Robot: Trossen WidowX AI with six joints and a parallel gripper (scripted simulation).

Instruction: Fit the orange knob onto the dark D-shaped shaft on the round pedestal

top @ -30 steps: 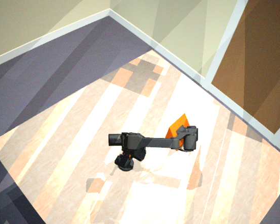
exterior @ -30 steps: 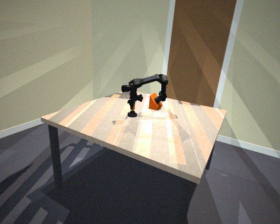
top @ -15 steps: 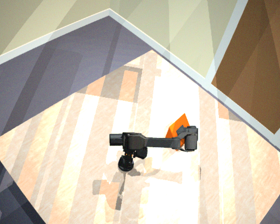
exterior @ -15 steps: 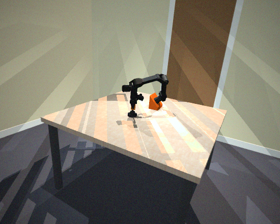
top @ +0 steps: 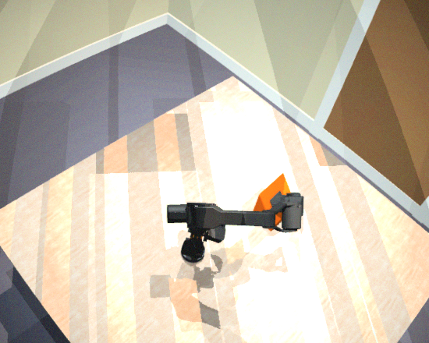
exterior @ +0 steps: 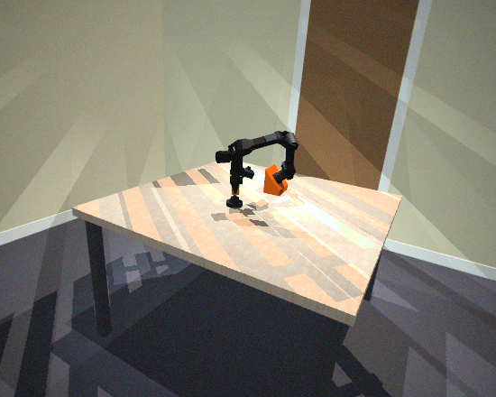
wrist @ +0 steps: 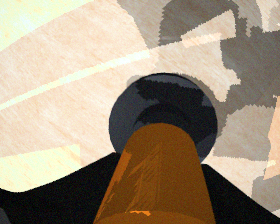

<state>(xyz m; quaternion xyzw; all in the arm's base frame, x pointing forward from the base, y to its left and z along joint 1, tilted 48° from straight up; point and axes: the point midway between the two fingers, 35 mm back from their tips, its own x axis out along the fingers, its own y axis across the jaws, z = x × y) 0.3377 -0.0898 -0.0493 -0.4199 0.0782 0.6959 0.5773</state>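
The orange knob (exterior: 235, 191) (wrist: 158, 175) is upright between the fingers of my gripper (top: 196, 235) (exterior: 235, 189) (wrist: 159, 166), which is shut on it. The round dark pedestal (top: 193, 251) (exterior: 234, 203) (wrist: 125, 122) is directly below. In the wrist view the knob's far end overlaps the raised dark middle of the pedestal. In the exterior view the knob's lower end is just above the pedestal's dark neck. The shaft, its flat side and the knob's hole are hidden. I cannot tell how far the knob is down on the shaft.
An orange wedge-shaped block (top: 267, 198) (exterior: 271, 182) stands by the arm's base, to the right of the pedestal in the top and exterior views. The arm reaches over from it. The wooden table (top: 83, 249) (exterior: 299, 253) carries bright light patches and hard shadows.
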